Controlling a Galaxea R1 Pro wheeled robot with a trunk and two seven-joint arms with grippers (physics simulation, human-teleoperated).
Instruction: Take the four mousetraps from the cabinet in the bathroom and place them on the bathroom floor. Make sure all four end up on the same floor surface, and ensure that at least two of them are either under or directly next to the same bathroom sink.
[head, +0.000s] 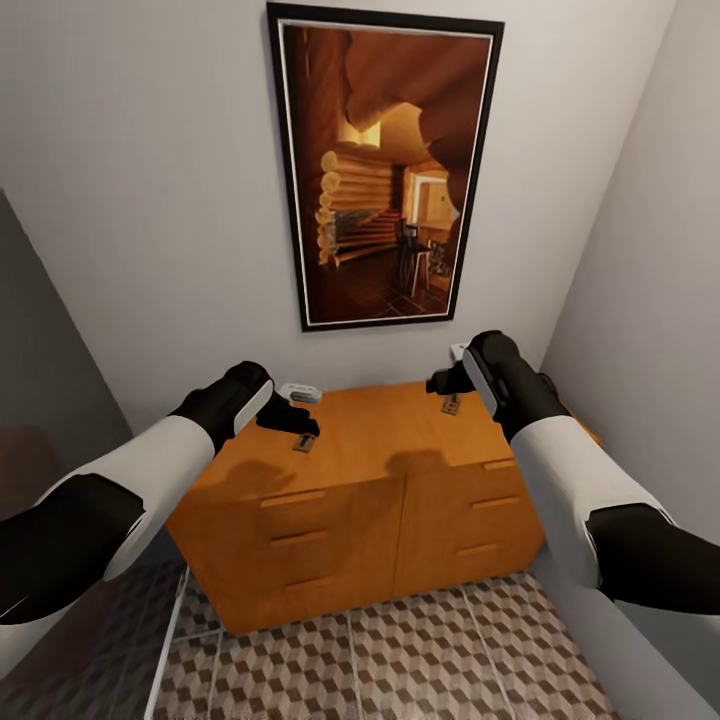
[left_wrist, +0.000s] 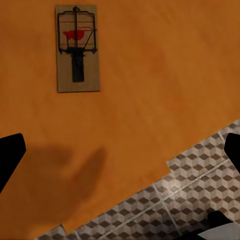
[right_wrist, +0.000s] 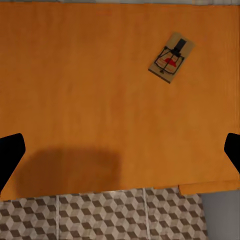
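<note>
Brown wooden mousetrap (left_wrist: 77, 48) lies flat on the orange cabinet (head: 390, 440) top near its left end, a second mousetrap (right_wrist: 171, 57) near the right end, both laid out in the open, likely so each arm can reach one. Left gripper (left_wrist: 120, 150) hovers above the top, fingers spread wide, holding nothing. Right gripper (right_wrist: 120, 150) likewise wide apart, empty, clear of its trap. Cube-patterned bathroom floor (head: 430, 660) runs below the cabinet front; dark-framed picture (head: 385, 165) hangs on the wall above.
</note>
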